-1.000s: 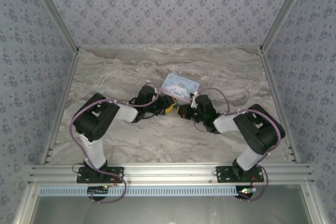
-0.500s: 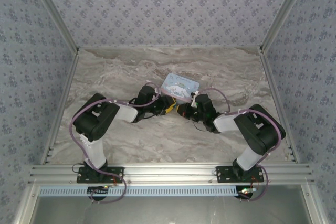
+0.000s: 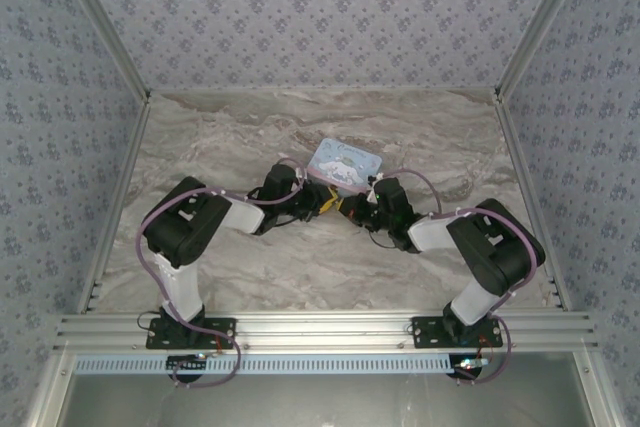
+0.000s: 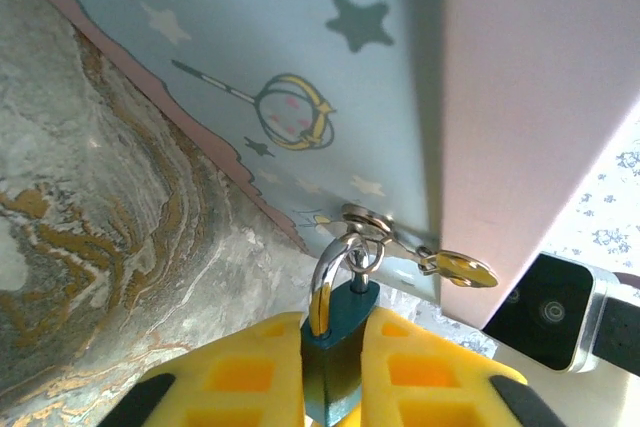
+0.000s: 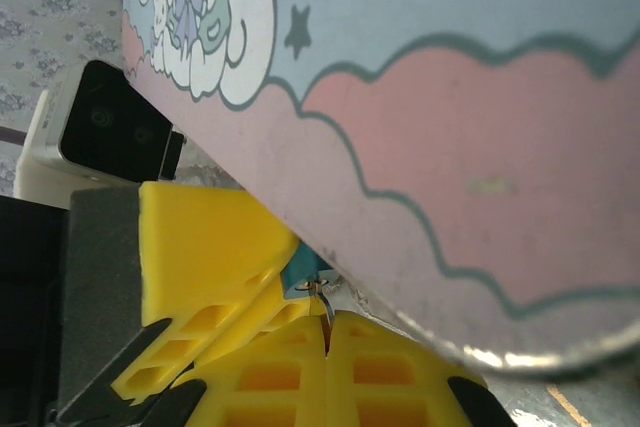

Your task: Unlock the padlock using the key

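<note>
Closing the last gap at the near edge of the tin (image 4: 300, 47), the two arms now meet. A second ago the overhead view showed a sliver of bare surface (image 4: 100, 247) between their yellow fingers, and that sliver has gone. The tin itself has not moved.

The left gripper (image 4: 333, 329) is clamped narrow on the body of the padlock (image 4: 338, 352) and holds it just off the tin's near corner. Its thin shackle (image 4: 322, 277) is threaded through a small metal ring (image 4: 363, 219) on the tin, so the lock is tethered there and cannot be carried far.

The right gripper (image 5: 328, 332) has its fingers pressed flat together on the key (image 5: 323, 299). This shows as a thin dark sliver sticking out of the seam between them. Its tip lies against the end of the teal body farthest from the tin, right beside the left gripper's yellow fingers. Whether the tip has entered the keyway or only rests on the face is too small to tell.

By my reading the approach is over and insertion is the step in hand. The shackle looks seated in the body, so nothing is unlocked yet. Next the right gripper opens and lets go. A slight misalignment could skate the key off the face or tug the ring.
</note>
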